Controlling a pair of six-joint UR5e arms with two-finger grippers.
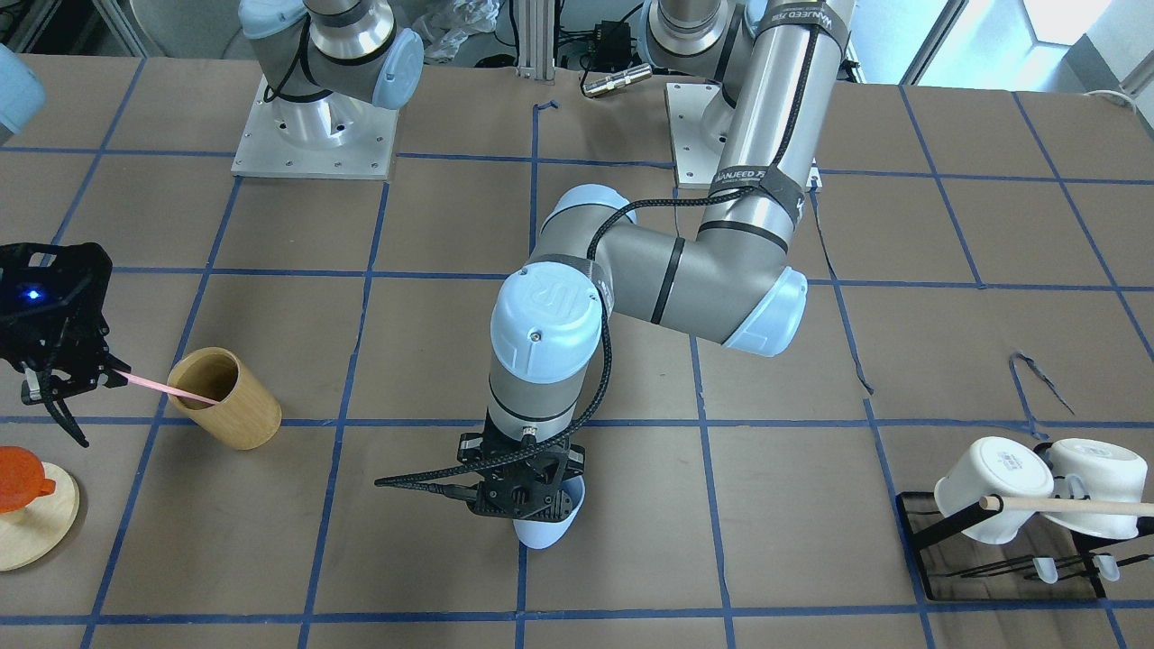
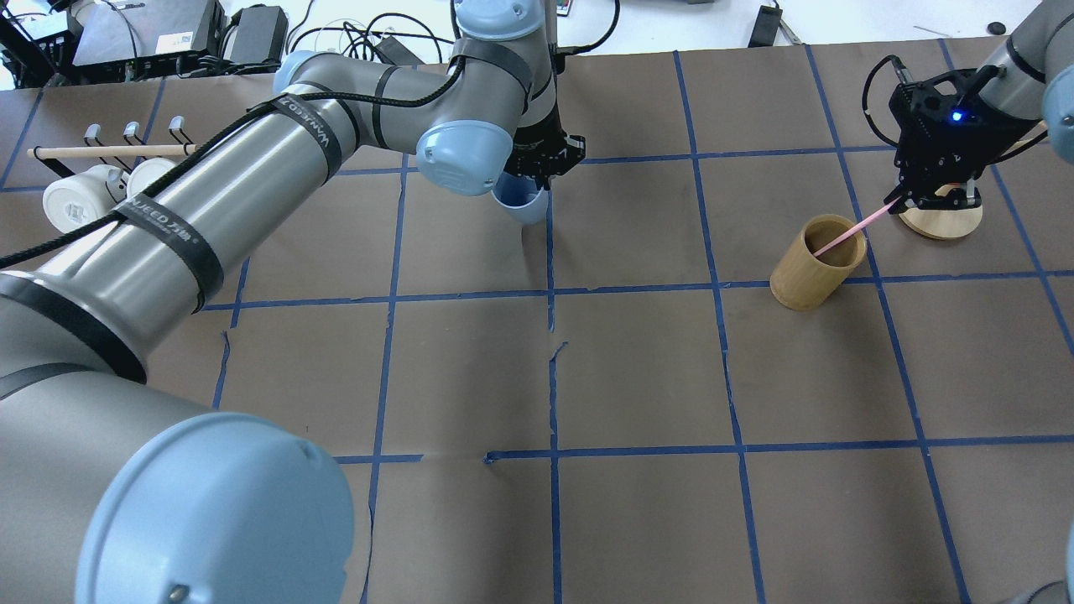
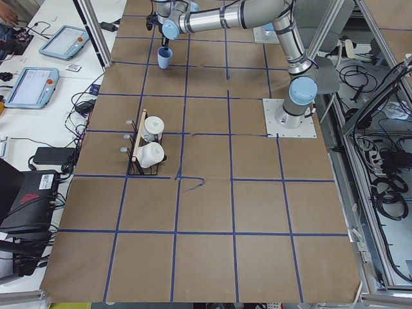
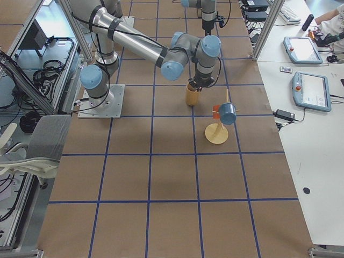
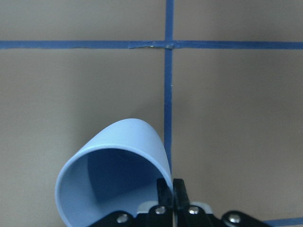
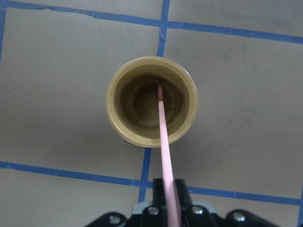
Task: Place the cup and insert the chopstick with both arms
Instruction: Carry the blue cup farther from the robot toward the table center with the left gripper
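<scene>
My right gripper (image 6: pixel 166 206) is clamped on the thin pink chopstick (image 6: pixel 163 137), and everything turns on how that stick sits against the tan wooden cylindrical holder (image 6: pixel 113 118). The holder stands upright straight below the gripper, toward the right end of the brown paper-covered table (image 2: pixel 638 377) and nearer the operators' edge than the robot's. The stick's long axis slants from the jaws down through the open mouth. Its tip is still inside the rim, close to the centre of the floor in the wrist view. I can't tell whether it touches the bottom. I judge the stick only just gripped, with lifting it out still to come.

My left gripper (image 5: pixel 171 191) is pinched shut on the rim of the light blue plastic cup (image 5: pixel 130 142), one finger inside the wall and one outside. The cup hangs tilted, mouth toward the wrist camera, near the middle of the operators' edge and just beside a tape crossing. I can't tell if its base is down. It is well apart from the holder, so the right arm is clearly the nearer one there.

Count: one chopstick, one holder, one light blue cup. Two white cups (image 1: pixel 992 487) hang on the black wire rack (image 1: pixel 920 505) by the far left corner. One orange cup (image 1: pixel 18 478) and one dark blue cup (image 4: pixel 228 114) hang on the round-based wooden stand (image 1: pixel 36 532) by the far right corner.
</scene>
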